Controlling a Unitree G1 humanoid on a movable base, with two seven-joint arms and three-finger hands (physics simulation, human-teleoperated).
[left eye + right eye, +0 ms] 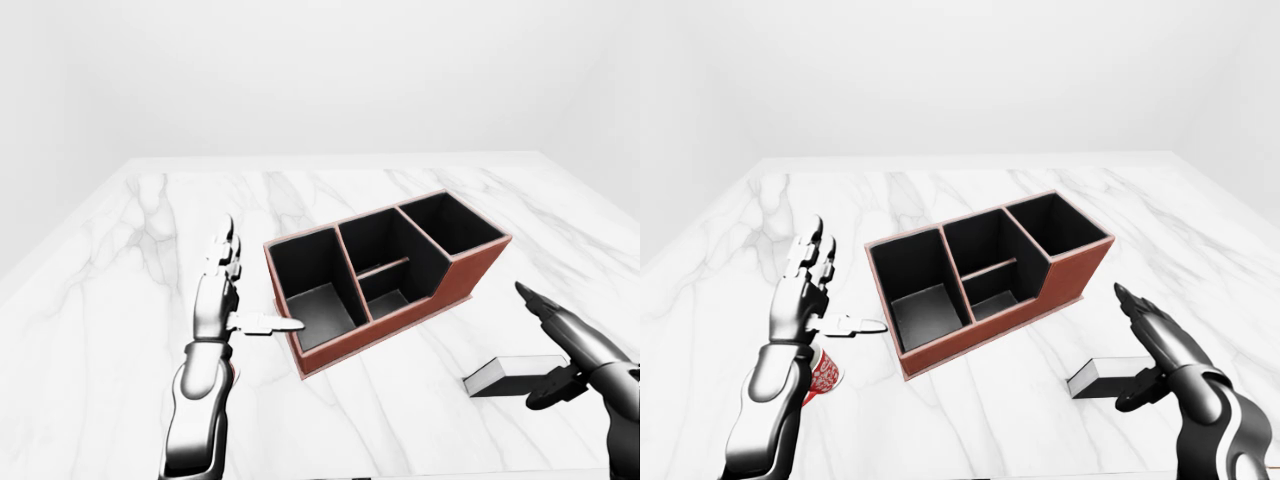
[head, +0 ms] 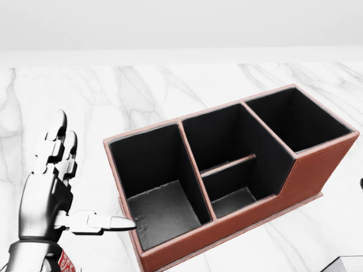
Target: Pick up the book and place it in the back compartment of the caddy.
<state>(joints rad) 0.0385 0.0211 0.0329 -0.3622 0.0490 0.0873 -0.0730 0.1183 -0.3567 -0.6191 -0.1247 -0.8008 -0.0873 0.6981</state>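
A red-brown caddy (image 1: 470, 277) with black compartments stands slantwise on the marble table. The book (image 1: 502, 377), dark with white page edges, lies flat at the lower right of the caddy. My right hand (image 1: 562, 352) is open just right of the book, thumb near its edge, fingers stretched above it. My left hand (image 1: 232, 290) is open and empty left of the caddy, thumb pointing at its near-left wall. The head view shows the caddy (image 2: 317, 170) close up and only a corner of the book (image 2: 347, 264).
A red-and-white patterned cup (image 1: 823, 376) sits on the marble table (image 1: 970, 210) behind my left forearm. The table's edges show on all sides against white walls.
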